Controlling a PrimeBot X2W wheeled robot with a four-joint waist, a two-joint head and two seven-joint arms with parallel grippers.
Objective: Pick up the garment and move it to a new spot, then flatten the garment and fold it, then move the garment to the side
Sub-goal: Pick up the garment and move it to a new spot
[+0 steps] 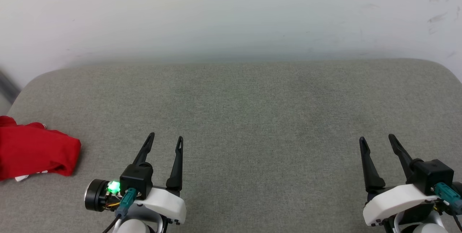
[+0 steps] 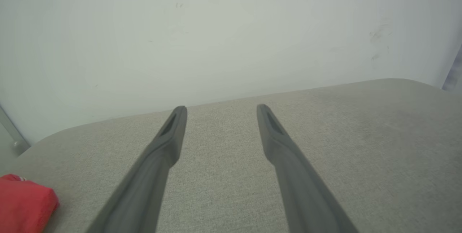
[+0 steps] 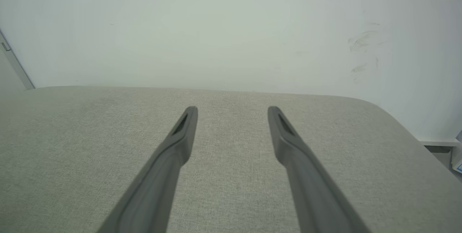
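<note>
The garment point(image 1: 34, 152) lies bunched at the frame's left edge on the grey surface point(image 1: 252, 110), long axis left to right, rounded end pointing right. The left gripper point(image 1: 166, 136) is near it and the right gripper point(image 1: 376, 137) well apart at lower right. Both jaws are spread and empty.

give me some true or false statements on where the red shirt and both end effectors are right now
1. The garment lies at the left edge of the grey padded surface. True.
2. The left end effector is shut on the garment. False: it is open, empty and apart from the garment.
3. The right end effector is open with nothing between its fingers. True.
4. The garment is spread flat mid-surface. False: it is bundled up at the left.
</note>
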